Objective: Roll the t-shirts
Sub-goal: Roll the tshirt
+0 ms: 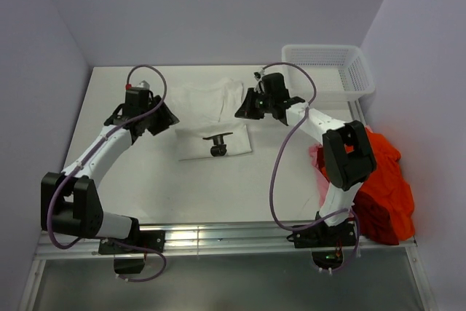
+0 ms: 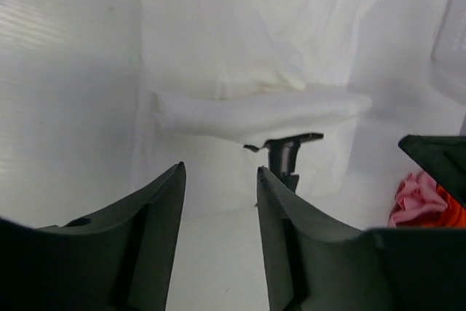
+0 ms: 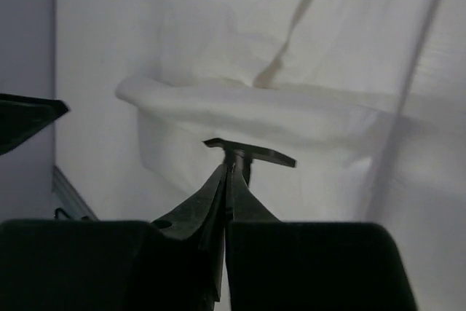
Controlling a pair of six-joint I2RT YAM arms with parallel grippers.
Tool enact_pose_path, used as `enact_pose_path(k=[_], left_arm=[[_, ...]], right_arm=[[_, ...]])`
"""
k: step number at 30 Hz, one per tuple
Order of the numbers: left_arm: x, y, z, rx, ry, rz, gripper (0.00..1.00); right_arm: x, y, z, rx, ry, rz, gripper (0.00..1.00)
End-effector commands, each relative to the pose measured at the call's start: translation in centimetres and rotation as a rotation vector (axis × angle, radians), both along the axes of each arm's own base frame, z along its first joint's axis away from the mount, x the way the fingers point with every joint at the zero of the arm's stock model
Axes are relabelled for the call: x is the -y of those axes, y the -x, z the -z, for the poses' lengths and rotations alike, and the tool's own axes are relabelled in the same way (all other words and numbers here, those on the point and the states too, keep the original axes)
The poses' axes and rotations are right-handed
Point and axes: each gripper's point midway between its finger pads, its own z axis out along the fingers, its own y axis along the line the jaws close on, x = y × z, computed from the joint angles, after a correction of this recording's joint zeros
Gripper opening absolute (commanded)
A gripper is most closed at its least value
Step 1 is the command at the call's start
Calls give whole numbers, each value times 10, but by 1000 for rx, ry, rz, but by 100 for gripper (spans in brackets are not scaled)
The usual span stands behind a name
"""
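White t-shirt (image 1: 204, 103), black print (image 1: 218, 143); orange-red t-shirts (image 1: 386, 180); white mesh basket (image 1: 360, 74).

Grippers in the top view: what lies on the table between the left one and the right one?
The white t-shirt lies between the left gripper and the right gripper, as the top view shows.

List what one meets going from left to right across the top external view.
left pincer → white t-shirt → right pincer → orange-red t-shirts
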Motion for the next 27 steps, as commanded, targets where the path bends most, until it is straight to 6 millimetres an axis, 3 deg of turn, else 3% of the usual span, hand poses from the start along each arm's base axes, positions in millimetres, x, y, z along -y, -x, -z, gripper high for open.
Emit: enact_pose_path(k=[1, 5, 10, 16, 17, 21, 25, 27], left_arm=[[44, -1, 1, 19, 154, 147, 48], [57, -4, 19, 0, 206, 182, 32], [65, -17, 36, -30, 238, 181, 26], [56, -39, 72, -101, 235, 64, 20], [54, -41, 81, -119, 240, 48, 18], [40, -47, 97, -149, 259, -22, 15], [30, -50, 103, -143, 201, -57, 16], [29, -48, 100, -136, 177, -49, 17]], right_arm=[[-34, 10, -18, -4, -227, -145, 3], [-48, 10, -16, -23, -340, -177, 1], [-56, 4, 13, -98, -367, -177, 0], [-57, -22, 49, -181, -327, -88, 0], [-57, -24, 62, -207, -319, -72, 0], [-50, -37, 81, -260, -319, 18, 0], [-43, -40, 92, -321, -281, 55, 0], [-43, -38, 81, -295, -289, 42, 0]])
